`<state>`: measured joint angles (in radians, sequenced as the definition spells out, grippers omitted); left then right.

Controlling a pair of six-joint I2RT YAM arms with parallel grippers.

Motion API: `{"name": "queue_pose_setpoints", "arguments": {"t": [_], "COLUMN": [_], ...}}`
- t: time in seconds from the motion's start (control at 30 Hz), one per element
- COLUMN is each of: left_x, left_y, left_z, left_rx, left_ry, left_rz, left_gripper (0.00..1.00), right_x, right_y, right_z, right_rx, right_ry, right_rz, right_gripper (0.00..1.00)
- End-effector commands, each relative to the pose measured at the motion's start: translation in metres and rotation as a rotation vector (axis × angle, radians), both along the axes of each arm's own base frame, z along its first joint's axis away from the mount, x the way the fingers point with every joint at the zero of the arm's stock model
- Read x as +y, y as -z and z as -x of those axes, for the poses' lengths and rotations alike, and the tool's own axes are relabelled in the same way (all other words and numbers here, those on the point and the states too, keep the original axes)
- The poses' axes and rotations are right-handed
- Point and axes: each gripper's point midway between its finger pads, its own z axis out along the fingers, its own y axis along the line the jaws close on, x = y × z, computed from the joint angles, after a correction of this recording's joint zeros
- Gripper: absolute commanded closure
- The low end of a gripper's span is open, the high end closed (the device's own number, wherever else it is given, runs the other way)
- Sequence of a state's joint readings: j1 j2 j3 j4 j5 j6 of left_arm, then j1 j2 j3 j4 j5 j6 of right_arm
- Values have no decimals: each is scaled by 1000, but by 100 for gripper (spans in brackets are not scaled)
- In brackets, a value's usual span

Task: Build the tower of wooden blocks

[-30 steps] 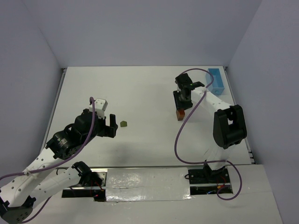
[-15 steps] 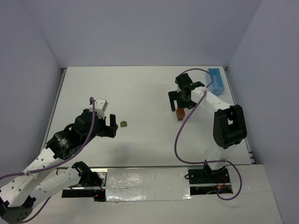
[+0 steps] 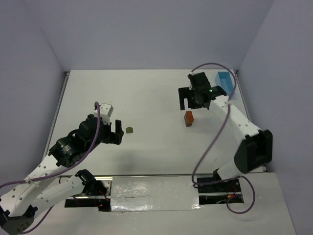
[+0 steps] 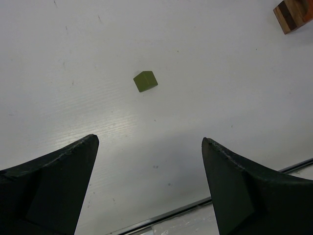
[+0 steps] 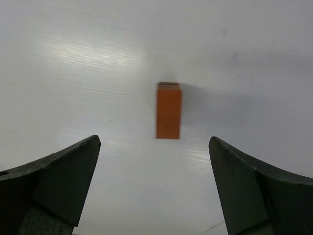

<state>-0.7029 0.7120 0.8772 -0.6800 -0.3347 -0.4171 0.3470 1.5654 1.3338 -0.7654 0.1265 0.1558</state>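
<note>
The tower [image 3: 188,118] is a short stack with an orange-red piece on top and brown below, standing free on the white table right of centre. In the right wrist view its orange top [image 5: 168,116] lies ahead of my right gripper [image 5: 154,140], which is open and empty. From above, the right gripper [image 3: 192,99] hangs just behind the stack, apart from it. An olive green wood block [image 3: 129,129] lies alone left of centre. My left gripper [image 3: 116,132] waits open to its left, and in the left wrist view the green block [image 4: 145,81] sits beyond the open left gripper [image 4: 149,141], with the tower [image 4: 292,14] at the top right.
A light blue rectangular box [image 3: 225,84] stands at the back right, close behind the right arm. The table's near edge with a metal strip [image 4: 205,203] runs just below the left gripper. Grey walls close in the table on three sides.
The right gripper opened, let go of the tower and pulled back away from it, with the arm swinging out to the right. The left arm and green block stayed still.
</note>
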Motion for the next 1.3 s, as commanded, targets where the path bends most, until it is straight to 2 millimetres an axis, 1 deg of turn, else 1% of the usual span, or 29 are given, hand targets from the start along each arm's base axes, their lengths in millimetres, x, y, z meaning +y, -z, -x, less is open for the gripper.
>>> {"name": "queue_pose_setpoints", "arguments": {"t": [0.0, 0.03, 0.07, 0.1, 0.13, 0.17, 0.2, 0.27, 0.3, 0.4, 0.43, 0.47, 0.6, 0.7, 0.77, 0.8, 0.83, 0.87, 0.9, 0.93, 0.97, 1.0, 1.03, 1.07, 1.1, 1.17, 1.2, 1.23, 1.27], "left_x": [-5, -5, -3, -4, -5, -7, -10, -13, -10, -21, -25, -27, -41, -38, -30, -21, -3, 9, 25, 45, 66, 78, 92, 103, 111, 120, 127, 130, 131], "left_y": [-5, -5, -4, -3, -4, -6, -6, -2, 0, 12, 21, 24, 31, 39, 38, 33, 28, 24, 8, 8, -1, -8, -23, -32, -44, -55, -58, -58, -63], "left_z": [-5, -6, -9, -10, -11, -14, -16, -23, -28, -43, -49, -53, -79, -91, -92, -88, -88, -85, -82, -68, -64, -58, -47, -43, -34, -28, -20, -17, -18], "left_rx": [-22, -18, -13, -6, -3, 6, 15, 60, 77, 132, 152, 160, 168, 216, 235, 227, 196, 187, 151, 172, 125, 99, 53, 8, -44, -109, -150, -172, -213], "left_ry": [15, 9, -8, -19, -27, -32, -41, -108, -179, -236, -252, -259, -227, -250, -308, -346, -428, -499, -562, -624, -711, -745, -765, -760, -754, -721, -715, -710, -697], "left_rz": [-1, -4, -17, -9, -3, 0, 10, 25, 40, 42, 32, 39, 39, 79, 130, 129, 102, 107, 117, 69, 42, 25, 30, -14, -2, -37, -29, -30, -21], "left_gripper": [0, 0, 0, 0, 1, 1, 1, 0, 1, 1, 0, 1, 1, 1, 1, 0, 1, 1, 1, 1, 1, 1, 0, 0, 0, 1, 1, 0, 1], "right_x": [32, 44, 75, 86, 99, 108, 111, 113, 115, 112, 113, 110, 100, 97, 109, 113, 120, 137, 146, 152, 160, 173, 182, 190, 208, 224, 236, 248, 255], "right_y": [-108, -120, -127, -145, -160, -147, -147, -141, -139, -139, -135, -138, -128, -114, -102, -101, -97, -94, -87, -83, -80, -78, -77, -75, -66, -51, -60, -27, -19], "right_z": [22, 29, 44, 61, 66, 79, 85, 91, 95, 107, 111, 116, 123, 125, 131, 128, 128, 138, 131, 126, 125, 117, 112, 108, 98, 85, 75, 63, 57], "right_rx": [-310, -345, -345, -387, -442, -393, -378, -358, -351, -370, -366, -381, -381, -367, -348, -374, -392, -390, -378, -383, -384, -386, -397, -408, -427, -421, -446, -378, -364], "right_ry": [-72, -118, -242, -316, -383, -427, -419, -411, -410, -407, -414, -415, -400, -389, -432, -431, -469, -532, -543, -552, -591, -612, -636, -661, -723, -769, -820, -839, -856], "right_rz": [-201, -275, -447, -539, -621, -679, -724, -737, -740, -748, -749, -750, -709, -686, -661, -625, -572, -541, -492, -458, -440, -435, -430, -424, -389, -319, -264, -197, -167], "right_gripper": [0, 0, 0, 0, 0, 0, 0, 0, 0, 0, 0, 0, 0, 0, 0, 0, 0, 0, 0, 0, 0, 0, 0, 0, 0, 0, 0, 0, 0]}}
